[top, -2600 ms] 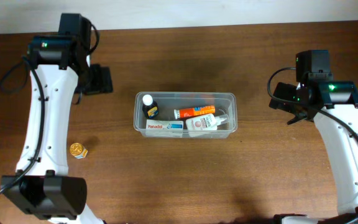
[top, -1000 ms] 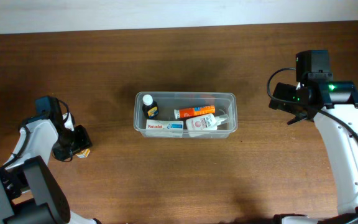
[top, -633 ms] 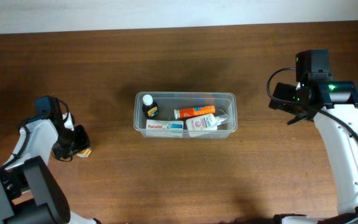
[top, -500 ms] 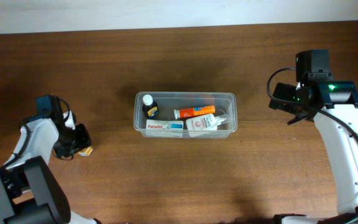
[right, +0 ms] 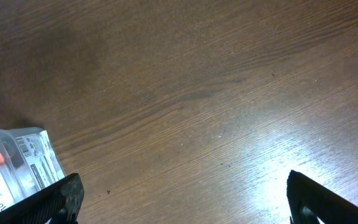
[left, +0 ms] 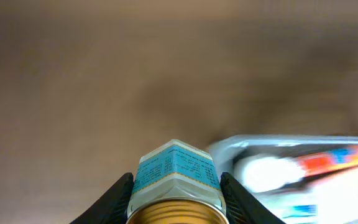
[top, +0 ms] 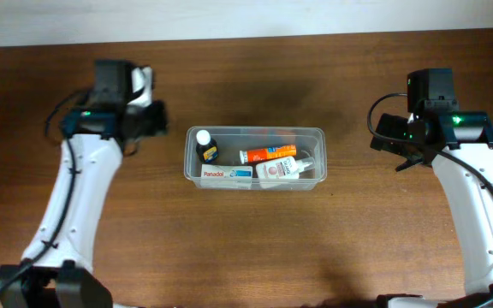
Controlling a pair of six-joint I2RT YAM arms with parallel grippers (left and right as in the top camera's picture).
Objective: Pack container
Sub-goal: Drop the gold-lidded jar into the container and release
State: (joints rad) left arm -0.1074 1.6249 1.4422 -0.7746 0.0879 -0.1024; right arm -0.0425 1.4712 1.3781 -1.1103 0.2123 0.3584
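Observation:
The container (top: 254, 133), a clear shallow tub, sits mid-table holding a dark bottle with a white cap (top: 204, 147), an orange tube (top: 268, 154), a Panadol box (top: 226, 174) and a white bottle (top: 288, 168). My left gripper (top: 150, 120) hovers just left of the tub's left end. In the left wrist view it (left: 176, 190) is shut on a small jar (left: 176, 171) with a gold lid and a blue label, and the tub (left: 291, 146) shows blurred to the right. My right gripper (top: 390, 137) stands open to the right of the tub, and between its fingers (right: 61, 198) is only bare wood.
The brown wooden table (top: 255, 248) spreads all round the tub. A corner of the tub (right: 18, 163) shows at the left edge of the right wrist view. A pale wall strip (top: 246, 15) runs along the table's far edge.
My left gripper shut on the small jar at the table's lower left, then lifted it and swung up to beside the container's left end. The right arm has not moved.

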